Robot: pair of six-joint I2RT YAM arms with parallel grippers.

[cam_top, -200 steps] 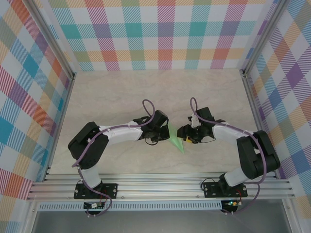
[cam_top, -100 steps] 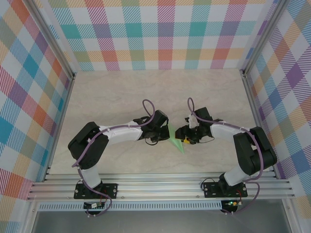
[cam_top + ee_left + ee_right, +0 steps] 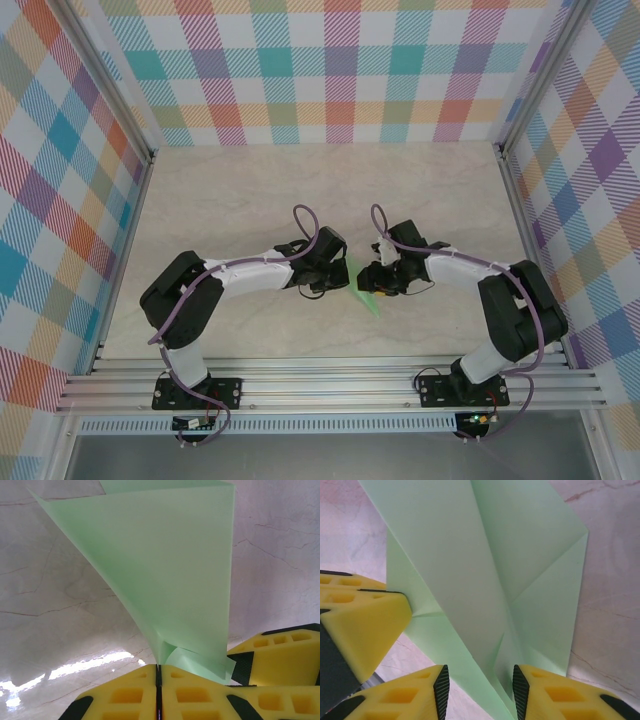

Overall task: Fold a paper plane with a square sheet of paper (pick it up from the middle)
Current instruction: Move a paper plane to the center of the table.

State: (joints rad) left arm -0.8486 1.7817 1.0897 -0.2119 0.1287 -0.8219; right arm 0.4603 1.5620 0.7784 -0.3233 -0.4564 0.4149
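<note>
Midway through a paper-folding job on the marbled beige tabletop [image 3: 250, 200], the pale mint-green sheet was already a narrow, pointed paper plane [image 3: 368, 298], creased down its length with layered flaps along both sides. Judging by that shape, most of the folding looked done. What seemed left was sharpening the last creases or wings and setting the dart down free of both arms.

At left, the left claw [image 3: 159, 669] was clamped tight on the plane, its yellow fingers [image 3: 125, 695] pressed together with a small corner of the paper pinched at the seam between them. From that pinch the plane fanned up and away from the claw, its wide flat face clear of the tabletop.

From above, the plane lay between the two arms near the front of the tabletop, its tip pointing towards their bases.

At right, the right claw [image 3: 480, 687] had its jaws apart on either side of the plane's folded spine. The black pads [image 3: 441, 690] flanked the paper and did not appear to squeeze it. One finger of the left claw sat just beside the plane's edge in that view.
</note>
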